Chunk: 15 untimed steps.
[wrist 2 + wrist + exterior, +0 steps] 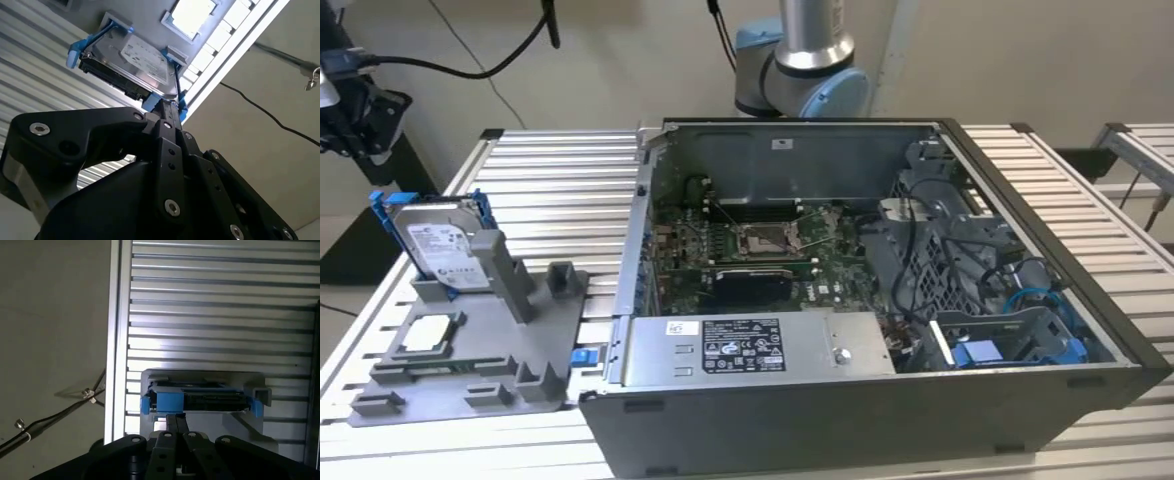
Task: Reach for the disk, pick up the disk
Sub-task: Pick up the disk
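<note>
The disk (440, 245) is a silver-grey drive with a white label and blue side rails. It stands on edge, leaning in a grey holder (507, 275) at the exterior view's left. In both wrist views my gripper (168, 106) (176, 420) is shut, its thin black fingers pressed together with nothing between them. The fingertips point at the disk (135, 62) from a short way off and do not touch it. In the first wrist view I see the disk (200, 400) edge-on with a blue rail end facing me.
The grey holder plate (467, 370) also carries a small square chip (427, 335). An open computer case (881, 300) stands at the exterior view's right of it on the slatted metal table (560, 190). The table edge and floor cables (55, 415) lie close beside the disk.
</note>
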Tool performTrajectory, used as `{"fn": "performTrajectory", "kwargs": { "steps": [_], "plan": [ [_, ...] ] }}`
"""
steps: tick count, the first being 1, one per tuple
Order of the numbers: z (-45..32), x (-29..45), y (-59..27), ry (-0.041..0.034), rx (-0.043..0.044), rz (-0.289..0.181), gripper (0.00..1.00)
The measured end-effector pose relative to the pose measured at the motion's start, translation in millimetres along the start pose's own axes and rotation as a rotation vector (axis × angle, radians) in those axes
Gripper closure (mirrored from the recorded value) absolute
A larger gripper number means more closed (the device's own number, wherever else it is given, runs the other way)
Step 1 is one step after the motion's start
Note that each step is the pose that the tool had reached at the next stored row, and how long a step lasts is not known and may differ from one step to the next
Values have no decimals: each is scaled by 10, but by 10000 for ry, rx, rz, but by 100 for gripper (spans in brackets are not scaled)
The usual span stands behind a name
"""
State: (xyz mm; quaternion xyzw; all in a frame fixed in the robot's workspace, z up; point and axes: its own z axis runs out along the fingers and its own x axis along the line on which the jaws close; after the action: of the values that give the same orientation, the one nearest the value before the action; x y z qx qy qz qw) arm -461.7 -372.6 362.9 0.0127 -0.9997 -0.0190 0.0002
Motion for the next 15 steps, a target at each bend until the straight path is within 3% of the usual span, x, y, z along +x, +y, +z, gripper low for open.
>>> {"fn": "performTrajectory", "kwargs": {
  "steps": [9,15],
  "plan": [
    [0,1,-5,1,0,-31,100],
    [0,2,-5,21,1,-555,100]
  ]
}}
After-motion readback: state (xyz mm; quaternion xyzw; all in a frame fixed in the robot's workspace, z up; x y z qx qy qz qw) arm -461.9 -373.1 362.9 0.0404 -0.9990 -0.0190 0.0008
